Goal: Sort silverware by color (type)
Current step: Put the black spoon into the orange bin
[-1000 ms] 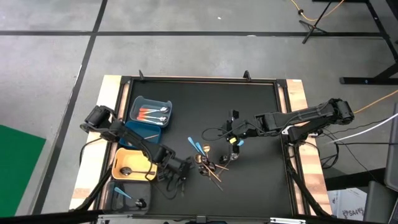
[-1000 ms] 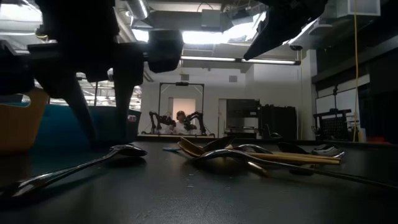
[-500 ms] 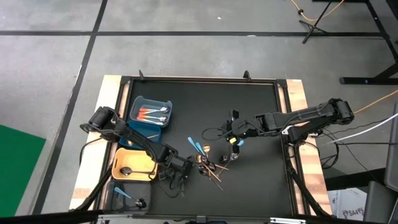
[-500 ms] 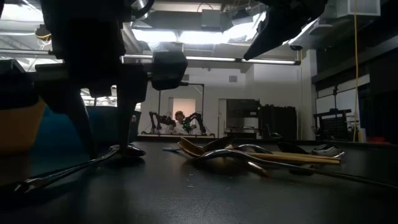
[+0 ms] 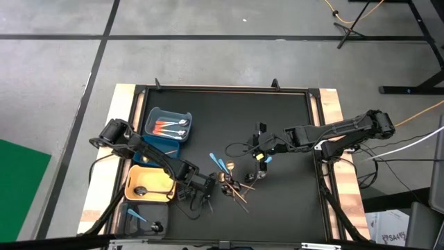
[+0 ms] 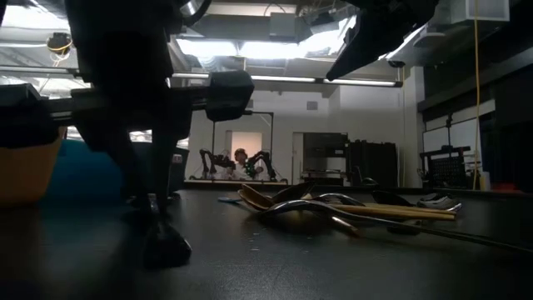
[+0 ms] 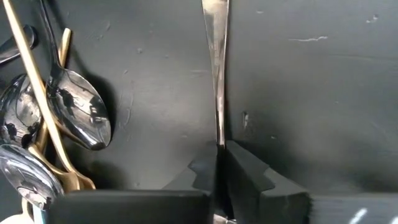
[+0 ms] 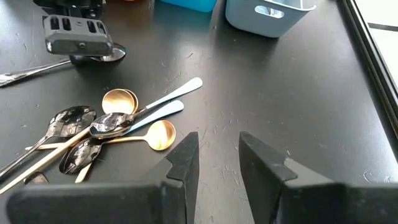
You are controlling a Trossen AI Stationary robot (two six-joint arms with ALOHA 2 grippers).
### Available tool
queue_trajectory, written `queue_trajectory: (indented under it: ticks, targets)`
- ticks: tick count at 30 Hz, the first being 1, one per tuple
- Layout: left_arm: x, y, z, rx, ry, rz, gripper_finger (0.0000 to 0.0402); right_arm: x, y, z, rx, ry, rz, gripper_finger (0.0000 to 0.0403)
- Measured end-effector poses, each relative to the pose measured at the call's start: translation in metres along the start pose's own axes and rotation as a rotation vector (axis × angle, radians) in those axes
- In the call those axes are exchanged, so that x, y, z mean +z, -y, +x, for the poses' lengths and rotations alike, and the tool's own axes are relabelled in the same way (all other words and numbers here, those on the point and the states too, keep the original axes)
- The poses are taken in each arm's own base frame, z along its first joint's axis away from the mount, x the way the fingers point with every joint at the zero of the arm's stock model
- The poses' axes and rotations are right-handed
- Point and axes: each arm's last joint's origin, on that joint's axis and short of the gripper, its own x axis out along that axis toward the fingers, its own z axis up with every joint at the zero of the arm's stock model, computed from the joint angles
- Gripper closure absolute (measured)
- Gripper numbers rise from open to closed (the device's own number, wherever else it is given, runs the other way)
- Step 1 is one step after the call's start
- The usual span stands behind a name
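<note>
Pinching a dark spoon [image 7: 216, 74] at lower centre of the high view, our left gripper [image 5: 197, 197] has its jaws pressed across the thin handle, whose length runs straight out ahead. A second ago they stood spread. At centre, our right gripper [image 5: 259, 154] hangs spread.

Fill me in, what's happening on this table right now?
The robot is sorting silverware into bins. The left gripper is down at the front of the black table and has its fingers closed on the handle of a dark spoon that lies flat, not yet lifted. The right gripper hangs open and empty behind the loose pile of spoons. The grey-blue bin at the back already holds orange-handled pieces.
</note>
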Motion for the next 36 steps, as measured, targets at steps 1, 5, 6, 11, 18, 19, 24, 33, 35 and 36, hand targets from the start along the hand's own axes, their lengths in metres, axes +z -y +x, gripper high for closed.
queue_trajectory:
  ticks: [1, 5, 6, 11, 18, 19, 24, 33, 35, 36]
  targets:
    - [0.0, 0.0, 0.0, 0.001, -0.001, 0.0, 0.039, 0.0, 0.0, 0.0, 0.0, 0.0, 0.0, 0.03]
    - [0.0, 0.0, 0.0, 0.006, -0.001, 0.0, 0.0393, 0.0, 0.0, 0.0, 0.0, 0.0, 0.0, 0.03]
    - [0.0, 0.0, 0.0, 0.007, -0.002, 0.0, 0.0393, 0.0, 0.0, 0.0, 0.0, 0.0, 0.0, 0.03]
    - [0.001, -0.001, -0.003, 0.018, 0.009, -0.036, 0.0395, 0.0, 0.0, 0.0, 0.0, 0.0, 0.0, 0.03]
    - [0.01, -0.009, -0.024, 0.077, 0.072, -0.171, 0.0395, 0.0, 0.0, 0.0, 0.0, 0.0, 0.0, 0.03]
    - [0.012, -0.011, -0.03, 0.09, 0.087, -0.191, 0.0395, 0.0, 0.0, 0.0, 0.001, 0.0, 0.0, 0.03]
    - [0.024, -0.022, -0.064, 0.172, 0.156, -0.326, 0.0395, 0.0, 0.0, 0.0, 0.001, 0.0, 0.0, 0.03]
    - [0.03, -0.021, -0.153, 0.182, 0.208, -0.685, 0.0395, 0.0, 0.0, 0.0, -0.001, 0.001, -0.002, 0.03]
    - [0.028, -0.015, -0.169, 0.169, 0.217, -0.773, 0.0395, 0.0, 0.0, 0.0, -0.001, 0.001, -0.002, 0.03]
    - [0.026, -0.01, -0.176, 0.161, 0.218, -0.812, 0.0395, 0.0, 0.0, 0.0, -0.001, 0.001, -0.003, 0.03]
